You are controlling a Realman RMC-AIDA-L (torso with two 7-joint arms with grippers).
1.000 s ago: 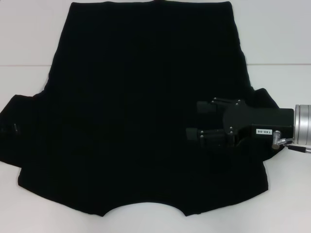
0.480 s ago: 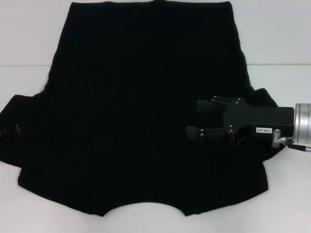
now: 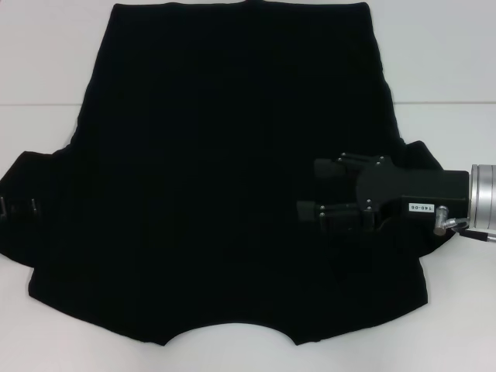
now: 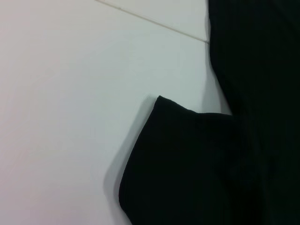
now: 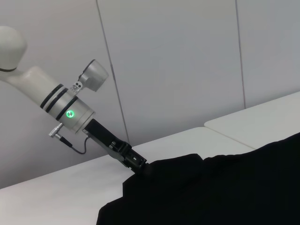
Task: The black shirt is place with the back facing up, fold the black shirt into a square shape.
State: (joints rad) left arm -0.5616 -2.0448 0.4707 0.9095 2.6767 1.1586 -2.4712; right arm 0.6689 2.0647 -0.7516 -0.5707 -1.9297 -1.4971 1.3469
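The black shirt (image 3: 217, 155) lies spread flat on the white table (image 3: 46, 62), with its curved neckline at the near edge. My right gripper (image 3: 310, 188) hovers over the shirt's right side, just inside the right sleeve (image 3: 422, 159). Its two fingers are apart and hold nothing. My left gripper (image 5: 136, 165) is at the edge of the left sleeve (image 3: 31, 232); in the head view only small metal bits of it show against the dark cloth. The left wrist view shows that sleeve (image 4: 187, 159) lying flat on the table.
White table surface surrounds the shirt, with a seam (image 3: 39, 105) running across it. The left arm (image 5: 61, 105) reaches in from the side, in front of a grey panelled wall (image 5: 178, 61).
The right gripper has stayed almost still. At the left sleeve, one small metal spot of the left gripper has become two spots set apart.
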